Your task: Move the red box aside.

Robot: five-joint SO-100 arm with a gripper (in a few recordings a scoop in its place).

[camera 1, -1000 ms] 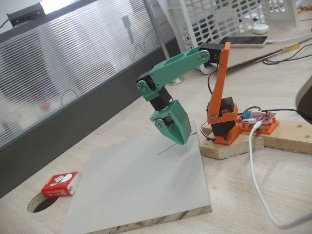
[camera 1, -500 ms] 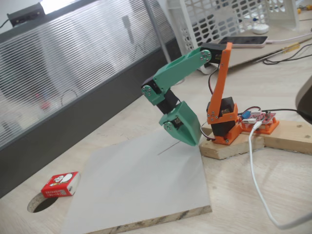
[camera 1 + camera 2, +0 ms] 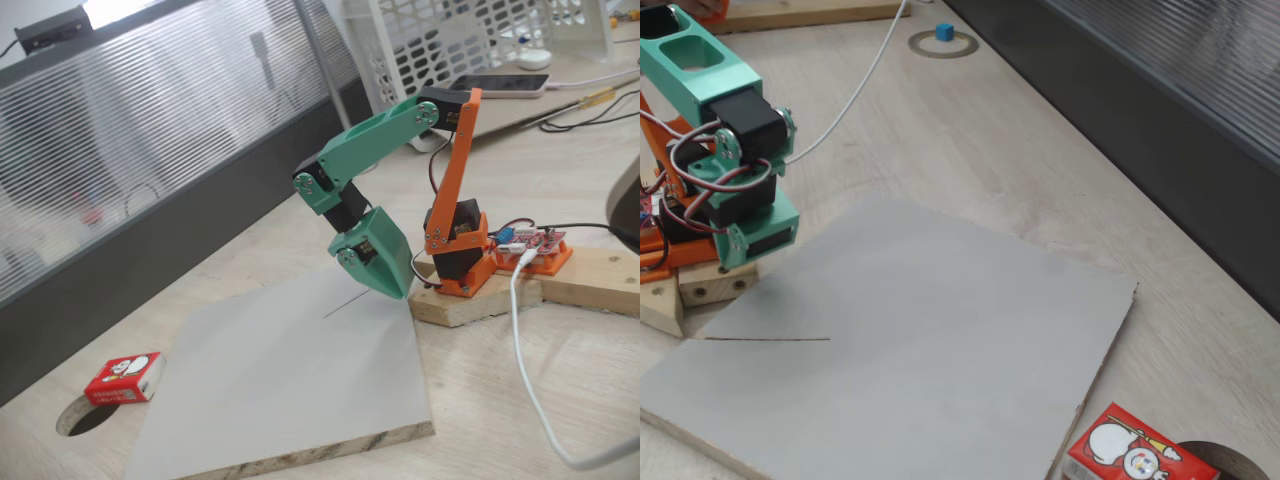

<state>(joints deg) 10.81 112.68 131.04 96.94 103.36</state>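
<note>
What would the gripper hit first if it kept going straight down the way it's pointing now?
Most likely the grey board: the gripper points down at the board's corner nearest the arm's wooden base. Depth is unclear, so it might clip that base instead. The red box lies off the board's far side, well out of that line.

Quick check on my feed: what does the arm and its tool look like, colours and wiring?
Orange base and upright link, teal-green forearm and teal wedge-shaped tool, with black servo blocks at the joints. Red, white and black wires loop beside the wrist servos.
</note>
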